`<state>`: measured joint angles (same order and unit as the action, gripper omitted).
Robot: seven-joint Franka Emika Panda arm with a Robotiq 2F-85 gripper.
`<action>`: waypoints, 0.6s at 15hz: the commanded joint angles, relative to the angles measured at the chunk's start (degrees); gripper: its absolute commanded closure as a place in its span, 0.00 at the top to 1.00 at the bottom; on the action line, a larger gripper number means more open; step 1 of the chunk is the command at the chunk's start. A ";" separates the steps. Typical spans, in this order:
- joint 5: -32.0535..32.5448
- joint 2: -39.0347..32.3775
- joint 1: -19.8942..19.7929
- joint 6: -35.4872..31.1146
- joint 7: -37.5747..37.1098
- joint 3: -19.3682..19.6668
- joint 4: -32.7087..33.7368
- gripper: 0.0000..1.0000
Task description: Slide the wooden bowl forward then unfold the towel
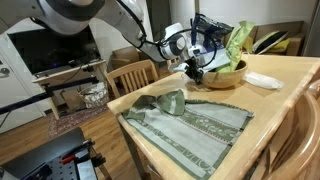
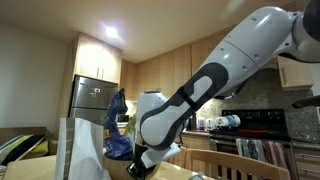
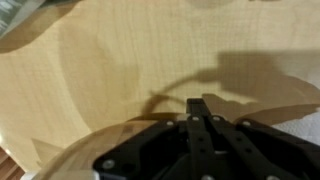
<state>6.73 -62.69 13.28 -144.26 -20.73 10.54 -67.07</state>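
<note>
Nearest in an exterior view lies the towel (image 1: pixel 190 125), spread on the pale wooden table (image 1: pixel 285 100) close to its front edge. It is still partly folded, with one corner turned back over itself on the side toward the chair (image 1: pixel 130 75). Its paler stripes run lengthwise.

Beyond the towel and apart from it sits the wooden bowl (image 1: pixel 225 76), farther back on the tabletop. Something green and yellow (image 1: pixel 238 45) stands up out of it. The gripper (image 1: pixel 195 71) is down at the bowl's rim on the side facing the chair, though whether it touches the wood is too small to tell.

In the wrist view the gripper (image 3: pixel 203 104) is clenched, its black fingers pressed together with nothing between them, over light wood grain. Whether that grain is the table or the bowl cannot be told.

Just beside the bowl, on its other side, lies a crumpled white plastic bag.

From the low exterior view the big white arm (image 2: pixel 230 60) curves down to the gripper (image 2: pixel 140 165). Behind it stand a steel fridge (image 2: pixel 95 98) and a stove (image 2: pixel 262 120)
</note>
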 commanded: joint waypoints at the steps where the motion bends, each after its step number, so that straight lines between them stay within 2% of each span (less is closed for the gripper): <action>1: 0.89 -3.42 0.60 2.57 -2.71 1.55 7.02 0.00; 9: 1.22 -8.39 0.87 4.37 -6.04 3.07 16.13 0.00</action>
<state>6.73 -68.03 13.57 -142.29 -23.95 11.99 -57.00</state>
